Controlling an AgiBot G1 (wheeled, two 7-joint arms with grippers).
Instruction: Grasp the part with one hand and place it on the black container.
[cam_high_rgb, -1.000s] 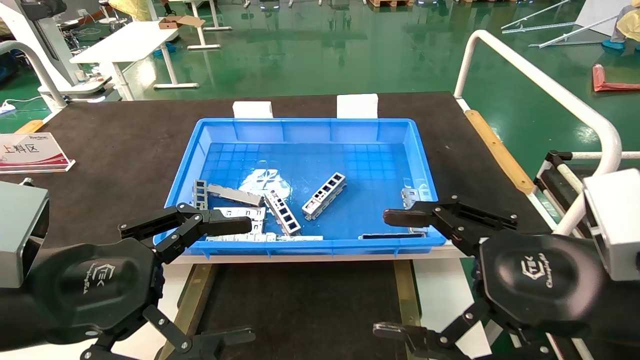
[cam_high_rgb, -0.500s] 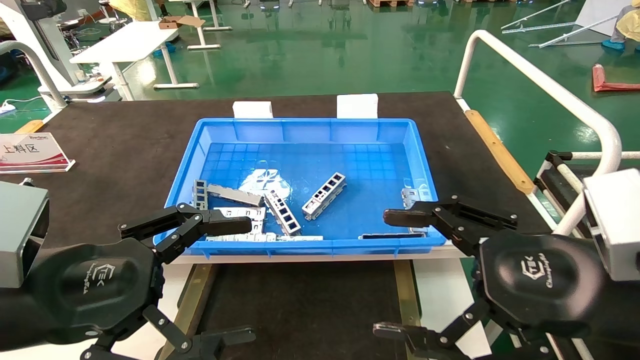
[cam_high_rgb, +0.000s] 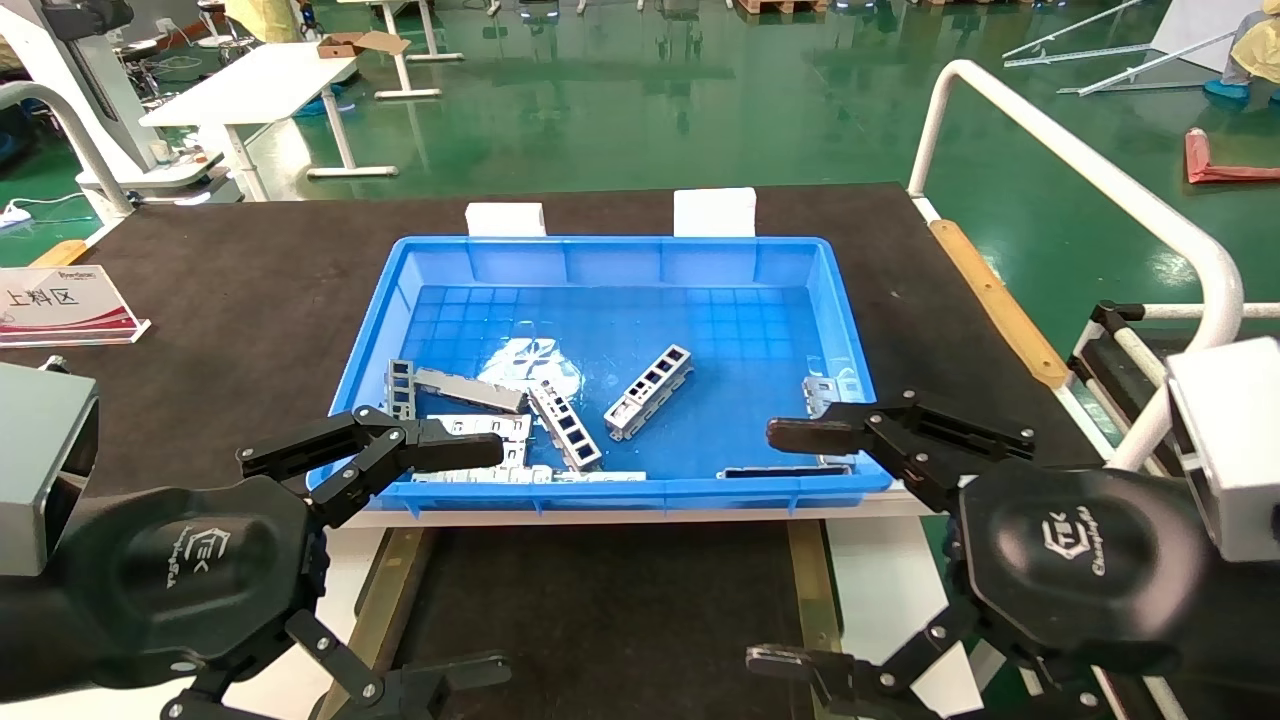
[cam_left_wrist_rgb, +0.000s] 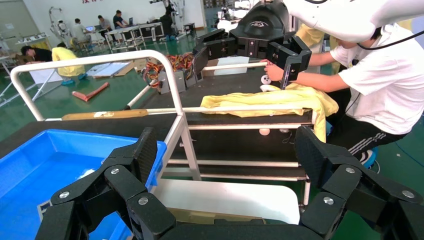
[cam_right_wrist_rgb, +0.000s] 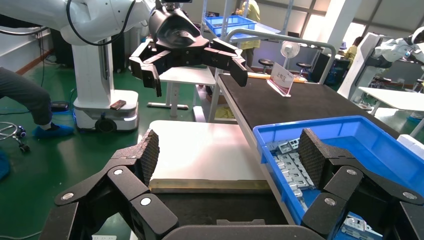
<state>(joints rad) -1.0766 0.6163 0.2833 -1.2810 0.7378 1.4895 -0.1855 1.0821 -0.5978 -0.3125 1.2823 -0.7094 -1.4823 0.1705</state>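
Observation:
Several silver-grey metal pieces lie in the blue bin (cam_high_rgb: 610, 260). One windowed part (cam_high_rgb: 648, 391) lies alone near the bin's middle, and another (cam_high_rgb: 565, 425) lies among the pile at the near left. The pile also shows in the right wrist view (cam_right_wrist_rgb: 292, 167). The black container (cam_high_rgb: 600, 610), with brass side rails (cam_high_rgb: 385, 590), sits in front of the bin and holds nothing. My left gripper (cam_high_rgb: 500, 558) and right gripper (cam_high_rgb: 765, 545) hover over its left and right sides. Both are wide open and empty, as the left wrist view (cam_left_wrist_rgb: 225, 150) and the right wrist view (cam_right_wrist_rgb: 227, 150) also show.
The bin rests on a large black mat (cam_high_rgb: 230, 290). A red-and-white sign (cam_high_rgb: 65, 300) stands at the far left and two white blocks (cam_high_rgb: 505, 218) behind the bin. A white tube railing (cam_high_rgb: 1080, 160) and a wooden strip (cam_high_rgb: 995, 295) border the right side. A person (cam_left_wrist_rgb: 380, 90) stands beyond the railing.

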